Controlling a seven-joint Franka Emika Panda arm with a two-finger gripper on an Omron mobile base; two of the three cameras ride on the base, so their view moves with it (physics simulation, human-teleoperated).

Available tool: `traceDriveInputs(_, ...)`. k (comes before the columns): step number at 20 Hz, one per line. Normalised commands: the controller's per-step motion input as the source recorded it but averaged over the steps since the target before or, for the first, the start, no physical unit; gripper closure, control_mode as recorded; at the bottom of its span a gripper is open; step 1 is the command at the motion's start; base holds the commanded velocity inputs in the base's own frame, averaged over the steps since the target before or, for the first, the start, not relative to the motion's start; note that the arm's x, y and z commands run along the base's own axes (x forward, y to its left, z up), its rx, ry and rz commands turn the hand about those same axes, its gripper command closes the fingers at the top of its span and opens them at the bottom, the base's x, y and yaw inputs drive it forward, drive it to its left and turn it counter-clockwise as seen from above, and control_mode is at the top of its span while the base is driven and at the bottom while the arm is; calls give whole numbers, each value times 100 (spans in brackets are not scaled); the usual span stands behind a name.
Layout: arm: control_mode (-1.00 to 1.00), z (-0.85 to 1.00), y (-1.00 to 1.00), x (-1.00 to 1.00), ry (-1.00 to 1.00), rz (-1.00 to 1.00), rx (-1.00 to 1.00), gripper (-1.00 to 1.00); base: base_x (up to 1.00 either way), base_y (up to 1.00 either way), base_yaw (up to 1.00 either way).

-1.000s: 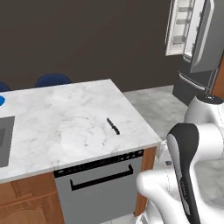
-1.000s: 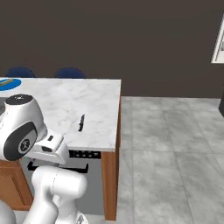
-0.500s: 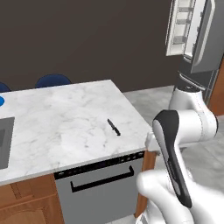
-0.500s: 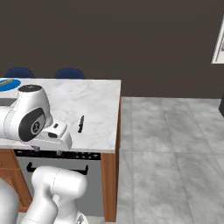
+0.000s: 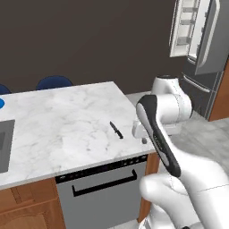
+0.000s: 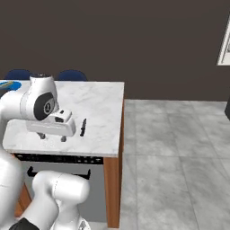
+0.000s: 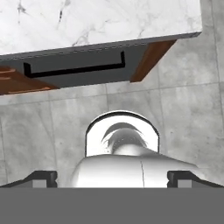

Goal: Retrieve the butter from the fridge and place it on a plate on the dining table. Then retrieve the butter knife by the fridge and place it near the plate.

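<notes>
While the plate [image 5: 1, 103] peeks in at the table's [image 5: 53, 129] far left edge, the knife [image 5: 116, 130] lies flat on the marble near the right end, untouched. Just right of it hangs the gripper [image 5: 139, 136], fingers wide apart, empty. Farther right, the fridge [image 5: 203, 49] stands open.

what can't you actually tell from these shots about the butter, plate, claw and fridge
- Butter: its place is undecidable; the fridge interior is too small and partly behind the open door in the left base view.
- Plate: just a blue sliver, hidden by the arm in the right base view, cut by the frame edge in the left base view.
- Claw: clearly open.
- Butter knife: handle and blade can be told apart in the left base view.
</notes>
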Motion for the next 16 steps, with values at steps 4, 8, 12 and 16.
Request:
traceDriveInputs(4, -100, -34, 9, 98, -15, 11, 0, -100, 0, 0, 0)
traceDriveInputs(8, -100, -38, 12, 100, -6, 12, 0, -100, 0, 0, 0)
traceDriveInputs(12, -100, -43, 12, 100, 0, 4, 0, -100, 0, 0, 0)
traceDriveInputs(16, -100, -38, 6, 92, 0, 0, 0, -100, 0, 0, 0)
